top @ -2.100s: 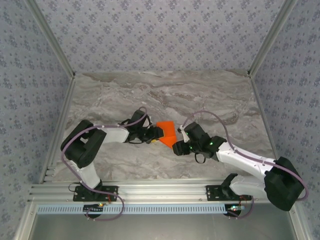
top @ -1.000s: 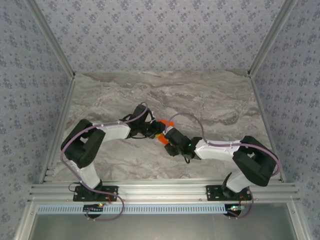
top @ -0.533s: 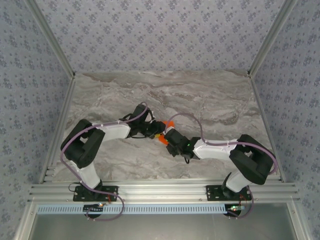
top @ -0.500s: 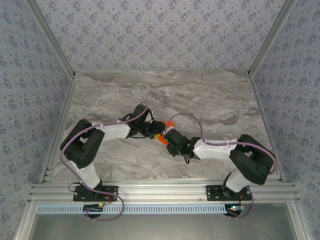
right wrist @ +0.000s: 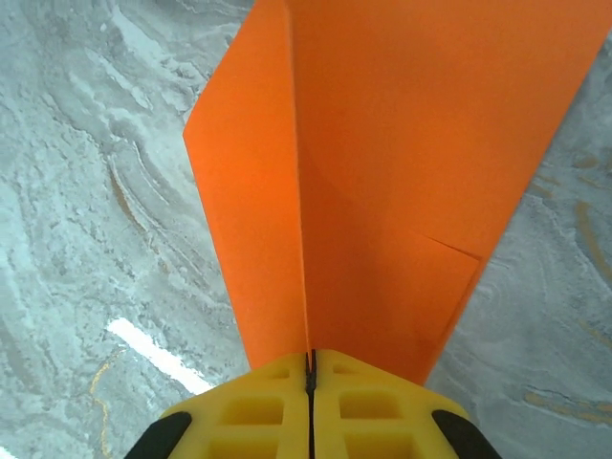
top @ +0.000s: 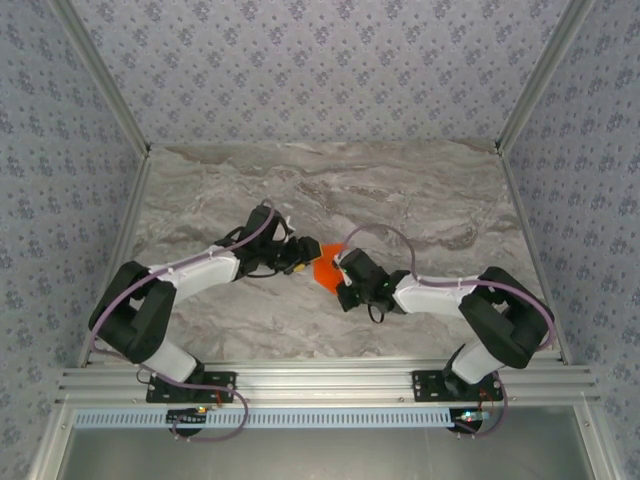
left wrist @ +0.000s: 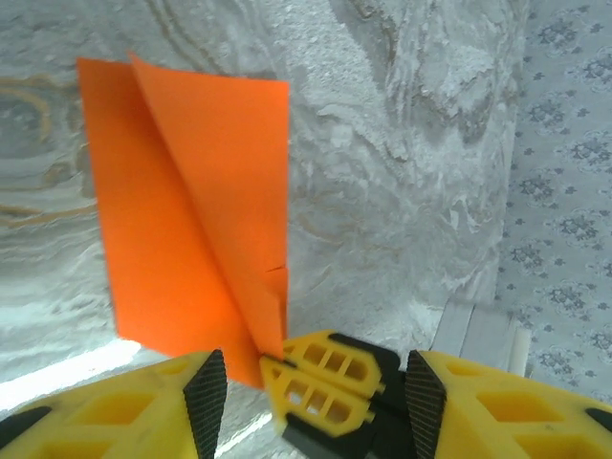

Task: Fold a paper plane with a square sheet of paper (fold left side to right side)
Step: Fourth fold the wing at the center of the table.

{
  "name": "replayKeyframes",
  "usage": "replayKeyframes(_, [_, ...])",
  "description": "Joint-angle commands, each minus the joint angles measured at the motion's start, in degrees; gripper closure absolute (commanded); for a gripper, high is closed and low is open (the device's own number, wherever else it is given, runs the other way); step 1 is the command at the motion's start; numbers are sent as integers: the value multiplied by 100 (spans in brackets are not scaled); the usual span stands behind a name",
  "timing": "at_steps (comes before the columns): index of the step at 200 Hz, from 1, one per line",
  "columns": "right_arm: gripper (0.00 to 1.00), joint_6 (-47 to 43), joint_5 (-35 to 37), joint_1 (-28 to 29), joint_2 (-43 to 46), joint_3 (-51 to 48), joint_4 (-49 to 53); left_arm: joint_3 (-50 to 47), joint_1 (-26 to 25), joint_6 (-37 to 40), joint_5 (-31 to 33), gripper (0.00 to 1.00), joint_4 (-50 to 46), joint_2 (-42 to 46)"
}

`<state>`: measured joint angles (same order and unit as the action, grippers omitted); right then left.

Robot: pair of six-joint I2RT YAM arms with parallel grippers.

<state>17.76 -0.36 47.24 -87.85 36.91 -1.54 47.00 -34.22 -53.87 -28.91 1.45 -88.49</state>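
Note:
The square sheet of paper [top: 325,268], bright orange and folded with a crease and an overlapping flap, lies on the marble table [top: 430,190] between both arms. My right gripper [top: 341,273] is shut on its near edge; in the right wrist view the yellow fingers [right wrist: 258,411] meet on the crease of the paper [right wrist: 382,163]. My left gripper [top: 302,257] stands open just left of the sheet. In the left wrist view its black pads [left wrist: 205,397] stand wide apart, the right gripper's fingertips [left wrist: 325,378] sit between them, and the paper [left wrist: 182,210] is beyond.
Aluminium frame rails [top: 320,385] run along the table's near edge, with slanted posts [top: 100,80] at both sides. Patterned walls [top: 320,60] close off the back and sides. Open marble lies behind and to the right of the arms.
The right gripper has closed on the paper's near edge. The left gripper's jaws have widened and let go, and the left arm has risen, so more paper shows.

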Motion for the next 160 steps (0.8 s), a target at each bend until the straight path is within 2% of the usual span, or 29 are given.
replayKeyframes(1, [93,329,-897,-235,139,-186,-399,-180,3,40,62,49,-49,20])
replayKeyframes(33, [93,505,-1502,-518,167,-358,-740,-123,-56,-17,-51,55,181,-330])
replayKeyframes(81, [93,680,-2138,-845,140,-461,-1019,253,-182,1,-133,58,272,-853])
replayKeyframes(160, [94,922,-2556,-1100,-159,-531,-1224,611,-262,-49,-240,58,412,-1423])
